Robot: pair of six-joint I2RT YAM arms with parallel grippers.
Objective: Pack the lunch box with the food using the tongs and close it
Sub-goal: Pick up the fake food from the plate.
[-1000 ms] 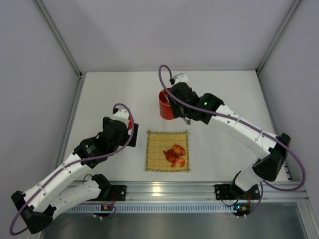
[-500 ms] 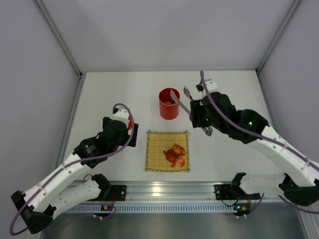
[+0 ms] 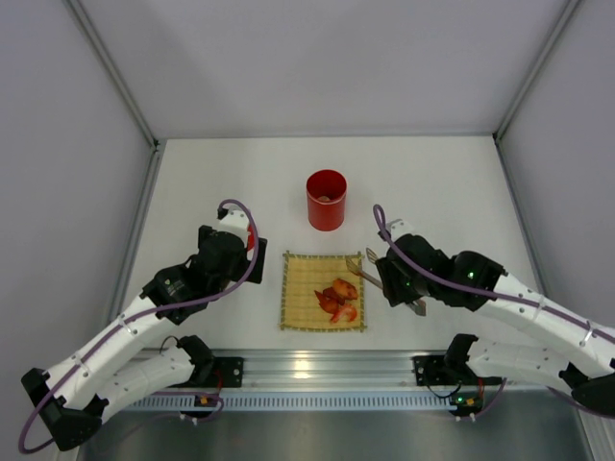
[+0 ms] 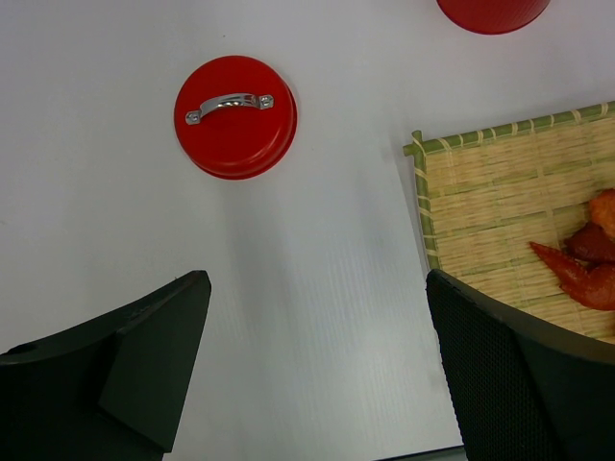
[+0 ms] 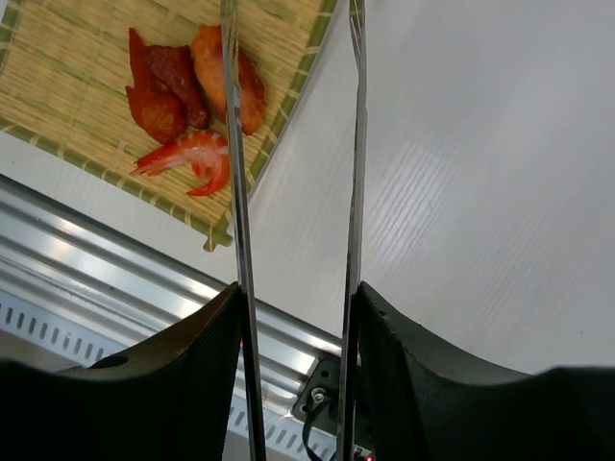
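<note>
The red lunch box point(image 3: 327, 217) stands uncovered behind the bamboo mat point(image 3: 303, 279), with something pale inside. Its red lid point(image 4: 235, 116), silver tab up, lies flat on the table left of the mat. Red and orange food point(image 3: 338, 296) is bunched on the mat's near right part, and the pieces point(image 5: 192, 96) include a shrimp-like one. My right gripper point(image 5: 298, 312) is shut on the silver tongs point(image 5: 235, 240). The tongs' arms stand apart, nothing between them, one arm crossing over the food. The tongs point(image 3: 363, 267) reach over the mat's right edge. My left gripper point(image 4: 317, 288) hangs open above bare table near the lid.
An aluminium rail point(image 3: 317, 367) runs along the near table edge, close below the mat point(image 5: 58, 67). Grey walls enclose the left, back and right sides. The lunch box's base point(image 4: 492, 12) shows at the top of the left wrist view.
My right arm has swung from over the lunch box back toward the near side, carrying the tongs down to the mat's right edge. The left arm has not moved.
</note>
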